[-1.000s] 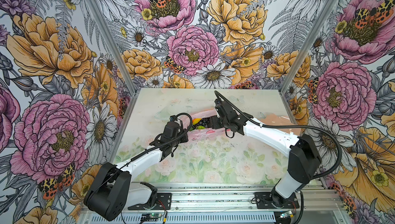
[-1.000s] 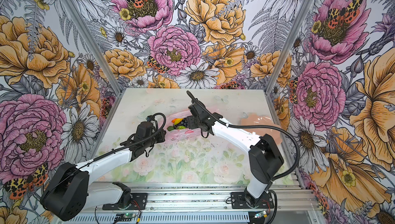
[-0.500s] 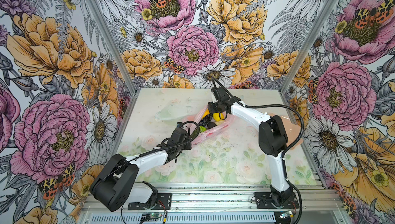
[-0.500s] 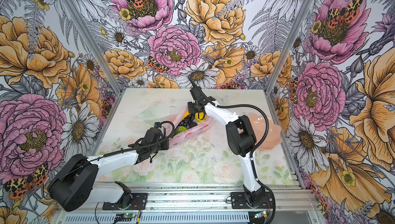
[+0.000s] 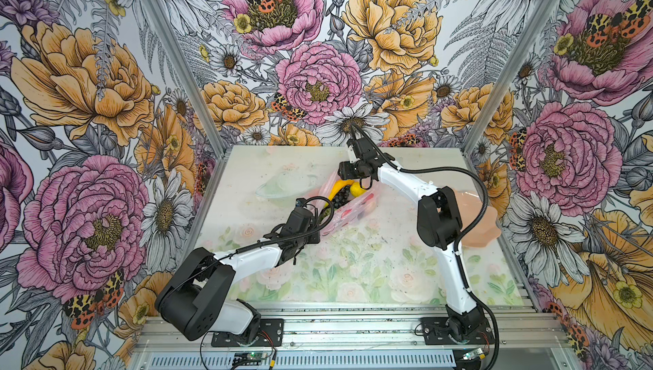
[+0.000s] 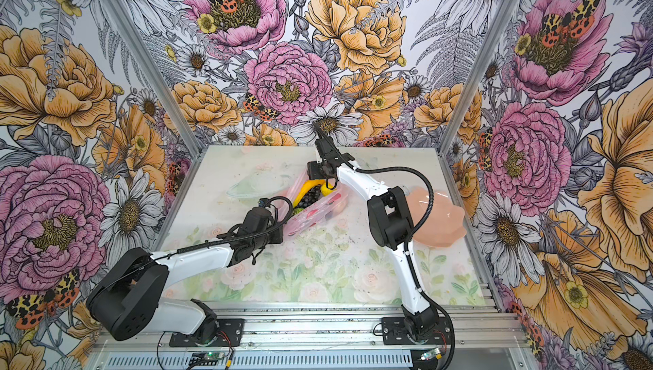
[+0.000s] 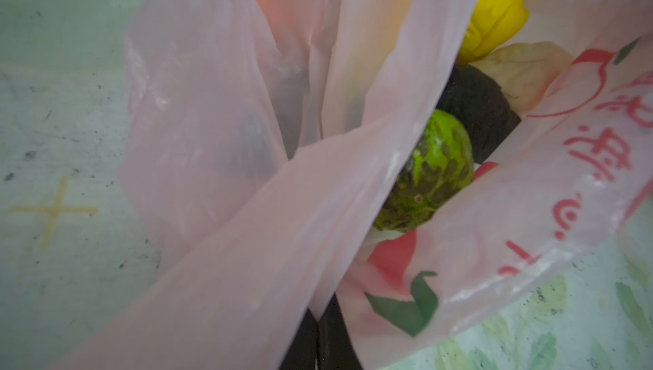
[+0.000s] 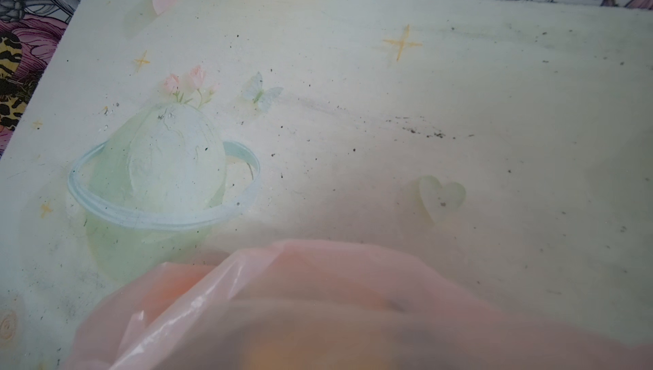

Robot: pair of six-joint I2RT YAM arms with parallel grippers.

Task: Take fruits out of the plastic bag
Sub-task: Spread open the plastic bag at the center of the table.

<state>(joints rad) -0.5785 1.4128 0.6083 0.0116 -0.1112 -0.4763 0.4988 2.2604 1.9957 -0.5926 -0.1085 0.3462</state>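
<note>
Well, plastic bag (image 5: 357, 207): lay on its side at the centre of both top views (image 6: 318, 214), slanting from lower left to upper right on the flower-printed table (image 5: 353, 273); thin pink film with red prints.
Left gripper (image 5: 318, 216): sat at the bag's lower-left end. In the left wrist view its dark fingers (image 7: 307, 343), at the bottom edge, were clamped together on a band of the pink film.
Right gripper (image 5: 343, 174): stood at the bag's upper end, just above frame centre. Wide or narrow, I could not tell; blurred film filled the lower part of the right wrist view (image 8: 318, 297) and hid the fingers.
Banana (image 5: 337, 188): inside the bag's upper end, curved, touching the grape bunch (image 5: 340, 200).
Lemon (image 5: 357, 191): just right of the banana, under the right gripper.
Lime-green ball (image 7: 431, 177): inside the bag mouth, right of centre in the left wrist view, against the dark avocado (image 7: 477, 117).
Pear (image 7: 523, 71): cream, upper right, beyond the avocado.
Yellow fruit (image 7: 494, 15): top right corner; lemon or banana, unclear.
Peach dish (image 5: 484, 223): right of centre, partly behind the right arm, apart from the bag.
</note>
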